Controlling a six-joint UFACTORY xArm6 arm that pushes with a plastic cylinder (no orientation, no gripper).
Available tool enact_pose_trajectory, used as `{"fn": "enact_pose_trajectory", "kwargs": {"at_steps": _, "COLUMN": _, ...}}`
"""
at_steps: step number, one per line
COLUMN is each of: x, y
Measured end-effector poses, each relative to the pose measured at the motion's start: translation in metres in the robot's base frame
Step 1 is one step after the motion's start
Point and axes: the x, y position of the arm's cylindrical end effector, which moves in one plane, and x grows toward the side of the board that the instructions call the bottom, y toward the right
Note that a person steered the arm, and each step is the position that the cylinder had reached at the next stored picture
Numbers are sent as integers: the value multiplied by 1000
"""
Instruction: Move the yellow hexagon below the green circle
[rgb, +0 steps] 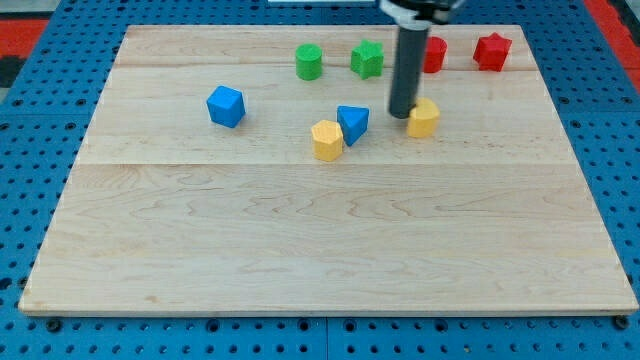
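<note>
The green circle (309, 62) stands near the view's top, left of centre. Two yellow blocks are on the board. One many-sided yellow block (327, 139), which looks like a hexagon, sits below and slightly right of the green circle, touching the blue triangle (352, 123). The other yellow block (424, 118) lies further right; it looks like a heart. My tip (401, 114) rests at the left side of that right yellow block, between it and the blue triangle.
A green star-like block (367, 59) sits right of the green circle. Two red blocks (433, 54) (492, 51) are at the top right, the nearer one partly behind the rod. A blue cube (226, 106) is at the left.
</note>
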Motion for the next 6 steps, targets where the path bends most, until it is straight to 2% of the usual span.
{"fn": "enact_pose_trajectory", "kwargs": {"at_steps": 1, "x": 17, "y": 30}}
{"fn": "enact_pose_trajectory", "kwargs": {"at_steps": 2, "x": 52, "y": 20}}
{"fn": "enact_pose_trajectory", "kwargs": {"at_steps": 4, "x": 55, "y": -124}}
{"fn": "enact_pose_trajectory", "kwargs": {"at_steps": 5, "x": 47, "y": -161}}
{"fn": "enact_pose_trajectory", "kwargs": {"at_steps": 6, "x": 86, "y": -194}}
